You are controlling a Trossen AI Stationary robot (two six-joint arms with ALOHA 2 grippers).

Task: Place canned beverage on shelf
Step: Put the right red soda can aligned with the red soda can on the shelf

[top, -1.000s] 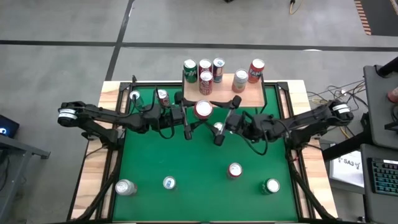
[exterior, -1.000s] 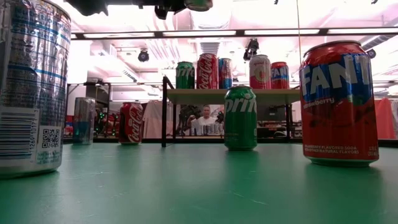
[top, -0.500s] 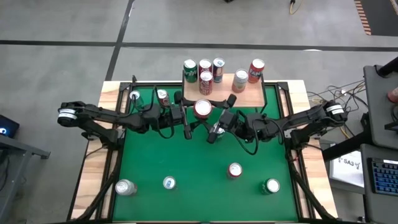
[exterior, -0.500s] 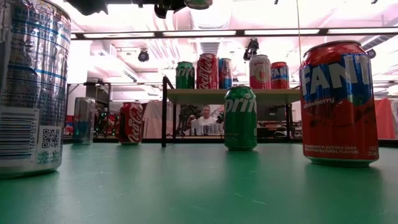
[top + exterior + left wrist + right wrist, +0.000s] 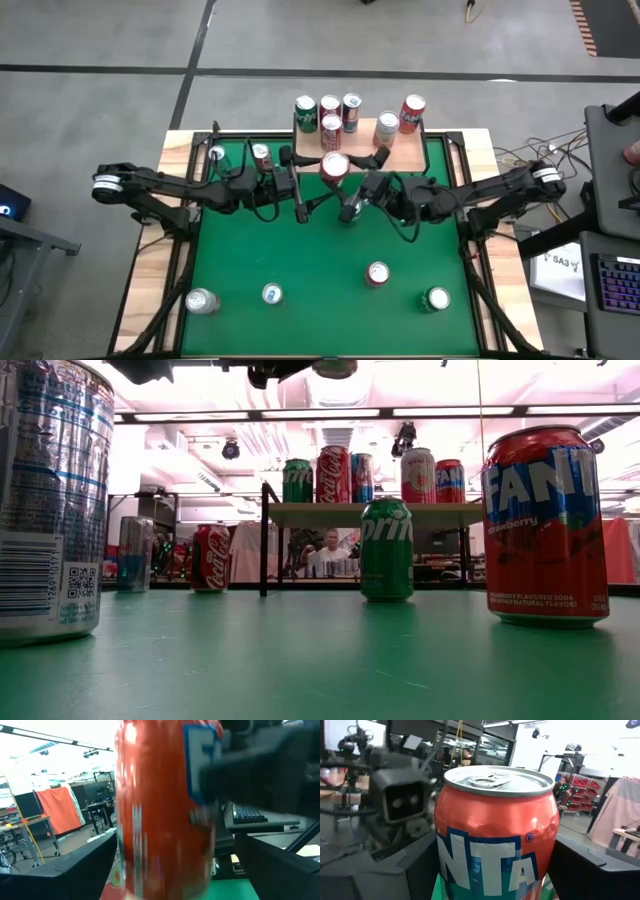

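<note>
Green felt covers the desk (image 5: pixel 300 260) under bright ceiling strips, where the right hand (image 5: pixel 352 192) holds an orange Fanta can (image 5: pixel 495 835) beside the wide-open left hand (image 5: pixel 305 195), Sprite and Coca-Cola cans on the wooden shelf (image 5: pixel 400 152) at twelve o'clock.

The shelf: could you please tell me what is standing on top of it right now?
Six upright cans stand on the shelf's board. The board's front left part cannot be seen; a raised red can covers it.

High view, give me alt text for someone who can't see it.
Seen from above, a red can is held in the air between the left gripper and the right gripper, just in front of the shelf, which carries six upright cans. Seven more cans stand on the green table.
</note>
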